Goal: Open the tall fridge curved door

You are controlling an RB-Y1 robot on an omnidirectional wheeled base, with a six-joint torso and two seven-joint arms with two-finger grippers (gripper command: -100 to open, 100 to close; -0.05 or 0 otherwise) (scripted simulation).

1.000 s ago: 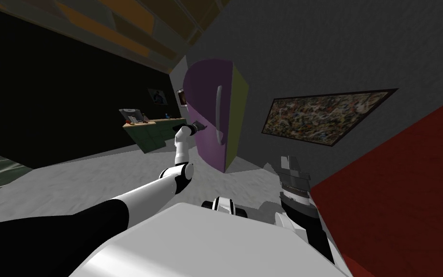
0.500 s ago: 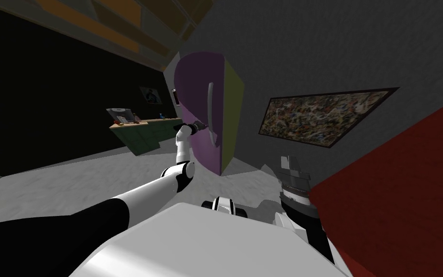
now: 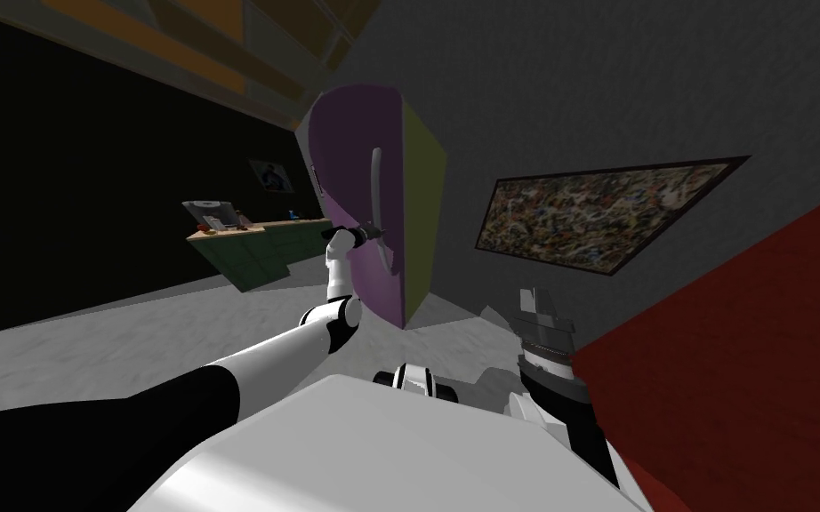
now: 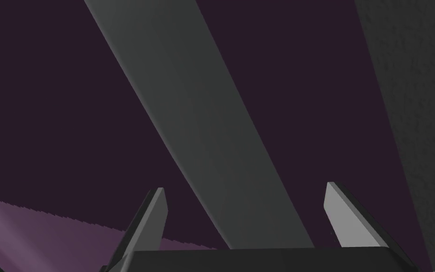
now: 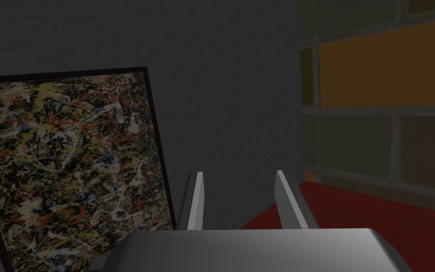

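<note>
Resting close in on the right, the right claw (image 3: 537, 300) points up toward the grey wall (image 3: 577, 98). Its fingers (image 5: 195, 200) stand straight with a narrow gap between them, holding nothing. A red surface (image 3: 737, 356) lies just beside it.

The left arm (image 3: 293, 342) stretches forward over the pale floor (image 3: 132, 329) and bends up at the elbow, carrying the left claw (image 3: 373, 234) to the fridge (image 3: 422, 196). In the left wrist view that claw (image 4: 245, 186) is wide. The grey handle (image 4: 202, 123) runs through the space between its fingers (image 4: 153, 222), and neither finger presses it. Behind the handle is the dark purple door (image 4: 70, 94).

In the head view the fridge stands upright against the wall, well ahead and a little left of centre. Its purple curved door (image 3: 346, 178) faces left, with an olive side panel to the right. The door's right edge meets the olive panel. The handle (image 3: 376, 196) runs up and down the door near that edge, and the left claw meets it below its middle.

To the right of the fridge a dark-framed speckled painting (image 3: 604, 213) hangs on the wall. Farther off on the left a green desk (image 3: 257, 244) carries a few small things too tiny to name. Behind it is a black area (image 3: 70, 160).
</note>
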